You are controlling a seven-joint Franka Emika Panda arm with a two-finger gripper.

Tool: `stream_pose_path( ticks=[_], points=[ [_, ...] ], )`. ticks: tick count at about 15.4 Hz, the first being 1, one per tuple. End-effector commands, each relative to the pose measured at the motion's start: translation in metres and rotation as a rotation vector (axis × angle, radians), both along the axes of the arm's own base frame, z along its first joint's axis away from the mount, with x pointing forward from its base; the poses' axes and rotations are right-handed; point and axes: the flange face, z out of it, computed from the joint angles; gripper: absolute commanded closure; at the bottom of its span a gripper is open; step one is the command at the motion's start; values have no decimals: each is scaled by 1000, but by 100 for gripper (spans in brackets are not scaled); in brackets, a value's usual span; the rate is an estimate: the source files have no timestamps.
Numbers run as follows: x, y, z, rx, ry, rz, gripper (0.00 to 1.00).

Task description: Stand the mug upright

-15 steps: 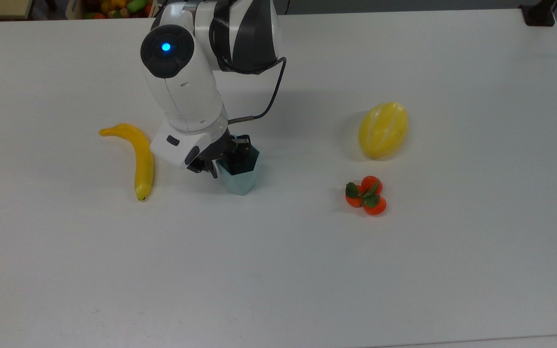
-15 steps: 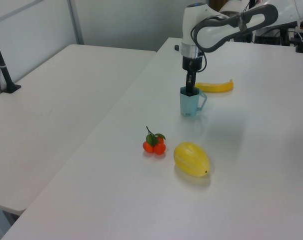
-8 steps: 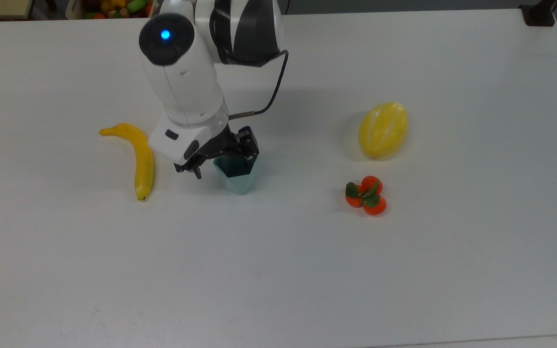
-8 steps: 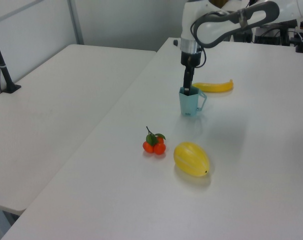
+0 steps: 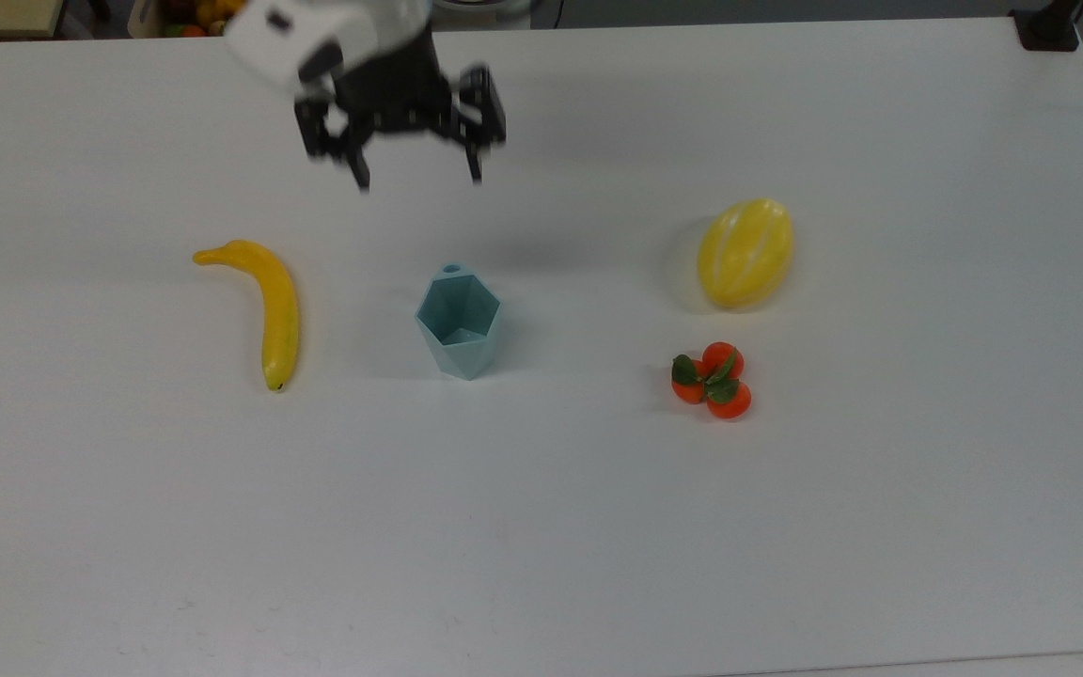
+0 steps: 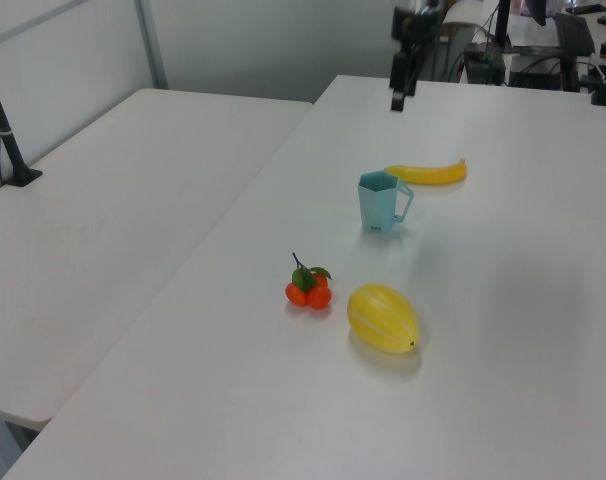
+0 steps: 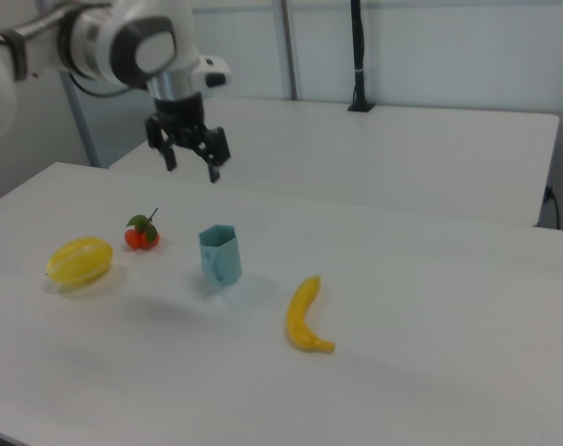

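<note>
The pale blue-green faceted mug (image 5: 459, 322) stands upright on the white table (image 5: 541, 527), its hexagonal rim facing up. In the left view the mug (image 6: 381, 201) shows its angular handle toward the banana, and the mug (image 7: 220, 256) also stands alone in the right view. My gripper (image 5: 417, 179) hangs high above the table, well back from the mug toward the top view's upper edge. Its fingers are spread wide with nothing between them. The gripper (image 7: 192, 166) is raised clear of the mug in the right view too, and the gripper (image 6: 398, 95) appears near the left view's top.
A yellow banana (image 5: 264, 303) lies to the top view's left of the mug. A yellow melon (image 5: 745, 251) and a cluster of small oranges (image 5: 713, 380) sit to the top view's right. A second table (image 6: 103, 230) stands beside this one.
My gripper has let go of the mug's rim and risen fast, pulling back away from it with its fingers spread. The mug stays standing where it was.
</note>
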Motion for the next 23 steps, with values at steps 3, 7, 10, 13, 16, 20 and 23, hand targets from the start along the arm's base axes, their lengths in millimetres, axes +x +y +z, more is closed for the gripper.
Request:
stream_pose_path(
  ticks=[3,7,10,13,16,20,23],
  points=[
    [-82,9,75,2,116,-212,0],
    [-114,4,96,8,137,-291,0],
    [-126,12,95,2,131,-267,0],
    [-121,21,93,-5,70,-154,0],
    [-115,28,85,-2,-14,-79,0],
    [-113,27,78,-4,-70,-10,0],
    [-113,13,78,-1,-71,-24,0]
  ],
)
